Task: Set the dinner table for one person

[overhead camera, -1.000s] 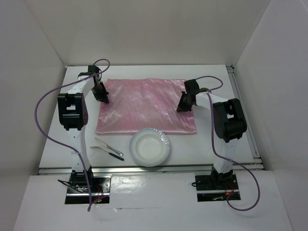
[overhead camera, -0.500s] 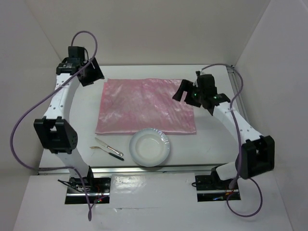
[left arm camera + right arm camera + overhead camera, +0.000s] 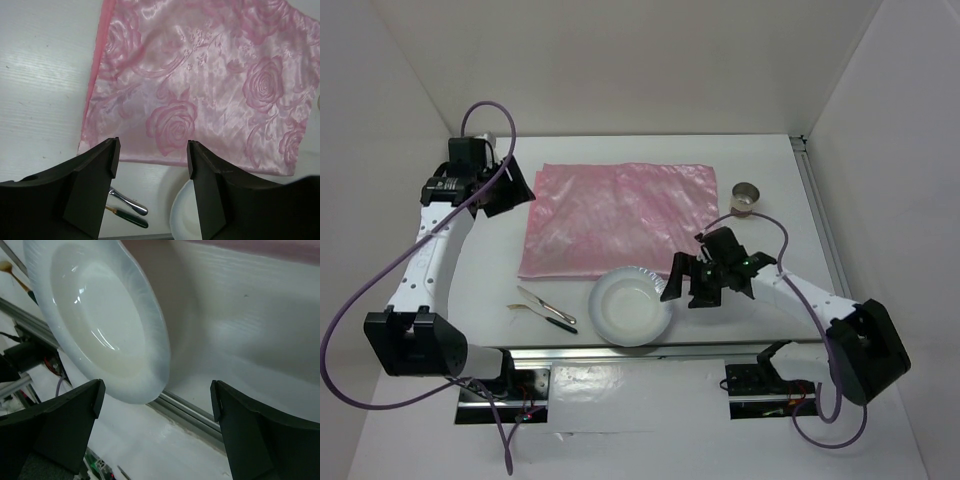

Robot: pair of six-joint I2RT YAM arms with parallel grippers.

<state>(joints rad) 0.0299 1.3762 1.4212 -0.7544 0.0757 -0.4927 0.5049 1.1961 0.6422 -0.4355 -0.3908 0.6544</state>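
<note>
Bench (image 3: 790, 270) first: it's the white floor of the whole box, with walls on three sides and a metal rail (image 3: 640, 349) along the front, and everything sits on it. Far left, the left tool (image 3: 512, 187) hangs up near the back-left corner of the pink rose-pattern cloth (image 3: 620, 215), fingers apart, nothing between them. Down by the rail, left of middle, a silver utensil (image 3: 533, 298) and a dark-handled utensil (image 3: 561, 323) lie side by side, clear of the cloth. The cloth lies flat across the middle. A white plate (image 3: 632, 306) sits right at its front edge. Just right of the plate, the right tool (image 3: 686, 284) is down low with its fingers spread wide. Its wrist view shows the plate's rim in the gap, but I can't tell if it touches. Back right, a small metal cup (image 3: 748, 197) stands just off the cloth's corner.
</note>
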